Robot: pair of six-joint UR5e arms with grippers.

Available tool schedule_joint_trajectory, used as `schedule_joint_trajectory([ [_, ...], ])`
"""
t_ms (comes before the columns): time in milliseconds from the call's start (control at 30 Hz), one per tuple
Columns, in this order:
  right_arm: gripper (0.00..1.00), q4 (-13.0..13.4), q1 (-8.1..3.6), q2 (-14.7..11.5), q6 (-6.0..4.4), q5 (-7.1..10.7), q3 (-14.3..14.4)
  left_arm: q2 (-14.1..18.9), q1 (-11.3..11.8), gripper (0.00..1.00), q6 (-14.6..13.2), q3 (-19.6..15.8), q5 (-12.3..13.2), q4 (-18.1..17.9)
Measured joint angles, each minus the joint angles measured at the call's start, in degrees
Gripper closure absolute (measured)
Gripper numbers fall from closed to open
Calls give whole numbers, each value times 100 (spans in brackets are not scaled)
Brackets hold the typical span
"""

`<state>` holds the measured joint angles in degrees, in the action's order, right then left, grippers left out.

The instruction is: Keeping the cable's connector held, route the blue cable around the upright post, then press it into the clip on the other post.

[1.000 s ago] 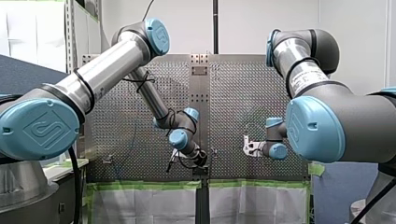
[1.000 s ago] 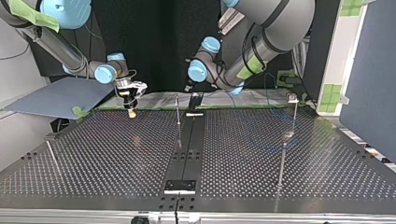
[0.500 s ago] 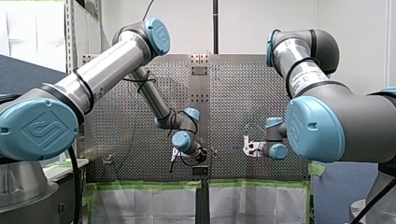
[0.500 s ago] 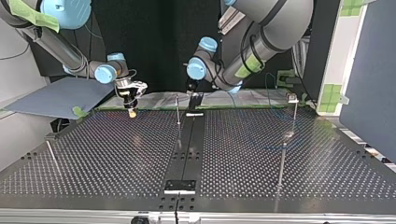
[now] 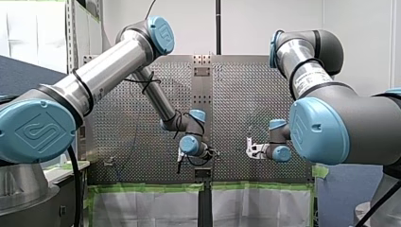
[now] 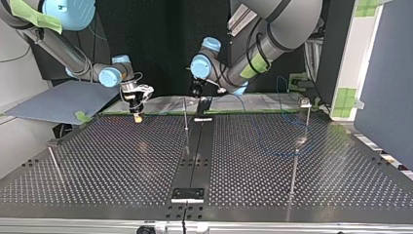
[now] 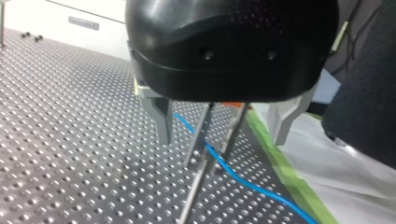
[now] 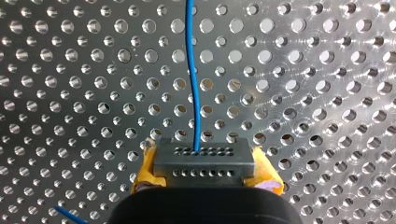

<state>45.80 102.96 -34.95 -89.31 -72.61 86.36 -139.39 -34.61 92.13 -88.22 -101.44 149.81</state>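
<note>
Perforated table (image 6: 122, 161): left pincer (image 7: 210, 161), wrist angled down, pinches blue cable (image 7: 243, 179) beside post (image 7: 190, 198); right pincer (image 8: 205, 167) clamps connector (image 8: 203, 161).

The perforated desk (image 6: 122, 161) is carrying a dark strip (image 6: 196, 151) down its middle, with a black plate (image 6: 187, 194) sitting at the strip's near end in the top view. A thin post (image 6: 185, 114) is standing just beside the strip, toward the far edge. Another post (image 6: 307, 119) is rising at that view's right, and a third (image 6: 53, 158) is leaning at its left. Green tape (image 6: 253, 112) is lining the far edge. The cable (image 7: 243, 179) is trailing across the holes (touching them or just above, hard to tell).
</note>
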Motion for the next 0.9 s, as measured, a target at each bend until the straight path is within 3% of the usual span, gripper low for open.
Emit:
schedule_joint_trajectory([
  [433,100,-6,0,6,0,0,0,-6,-117,1,123,0,-49,-566],
  [900,100,-8,0,9,0,0,0,-175,-275,1,35,-1,-311,-269],
])
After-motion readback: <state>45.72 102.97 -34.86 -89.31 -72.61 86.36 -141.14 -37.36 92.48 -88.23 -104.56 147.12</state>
